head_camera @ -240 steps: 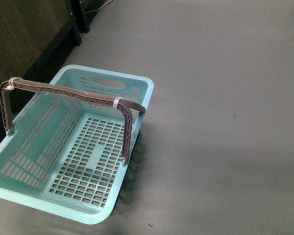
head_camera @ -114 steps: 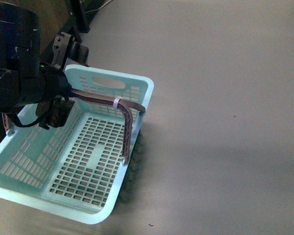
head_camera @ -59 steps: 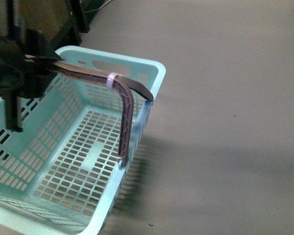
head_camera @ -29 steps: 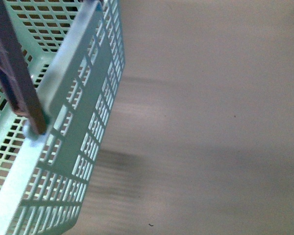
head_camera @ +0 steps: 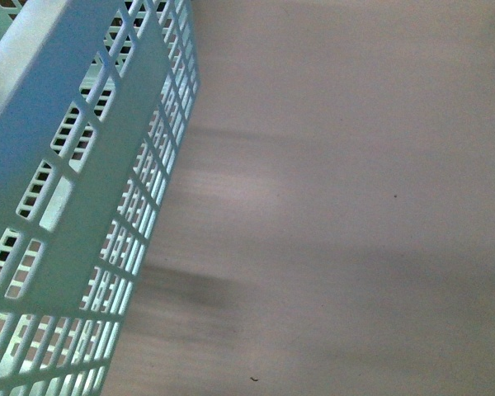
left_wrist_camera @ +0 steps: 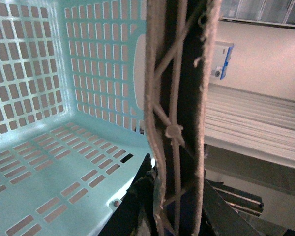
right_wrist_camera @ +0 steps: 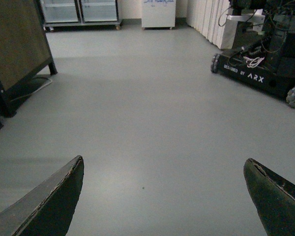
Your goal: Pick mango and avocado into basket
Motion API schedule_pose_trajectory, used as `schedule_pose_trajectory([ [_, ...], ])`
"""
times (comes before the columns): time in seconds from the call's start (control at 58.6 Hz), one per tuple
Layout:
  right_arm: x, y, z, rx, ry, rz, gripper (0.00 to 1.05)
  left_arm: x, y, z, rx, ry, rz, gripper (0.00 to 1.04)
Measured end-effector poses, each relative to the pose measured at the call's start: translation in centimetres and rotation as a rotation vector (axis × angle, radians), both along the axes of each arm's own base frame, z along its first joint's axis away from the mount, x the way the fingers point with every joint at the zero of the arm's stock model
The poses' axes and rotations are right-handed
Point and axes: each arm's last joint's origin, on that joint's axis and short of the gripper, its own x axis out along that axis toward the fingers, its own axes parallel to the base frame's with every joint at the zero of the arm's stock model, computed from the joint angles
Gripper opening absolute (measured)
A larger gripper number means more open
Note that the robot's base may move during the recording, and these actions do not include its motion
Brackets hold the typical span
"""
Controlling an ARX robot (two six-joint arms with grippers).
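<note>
Aloft and empty, the basket (head_camera: 82,165) hangs by its brown handle (left_wrist_camera: 179,98), clamped in the left hand (left_wrist_camera: 179,211), likely for carrying to the fruit. The right hand (right_wrist_camera: 163,164) spreads wide over the floor (right_wrist_camera: 147,98), free to pick. Mango and avocado: out of view.

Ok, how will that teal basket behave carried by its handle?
Probably light: the basket looks empty and mostly slots. The handle is thin lattice, so it may flex. Held at one spot by the left gripper, it will likely swing or tilt.
</note>
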Motion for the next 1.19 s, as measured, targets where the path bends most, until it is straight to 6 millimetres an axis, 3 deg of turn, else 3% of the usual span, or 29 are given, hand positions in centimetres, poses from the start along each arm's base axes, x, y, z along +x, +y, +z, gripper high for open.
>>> schedule_pose_trajectory([
  [1.194, 0.00, 0.00, 0.00, 0.000, 0.000, 0.000, 0.96, -0.01, 0.00, 0.05, 0.001, 0.000, 0.000, 0.09],
])
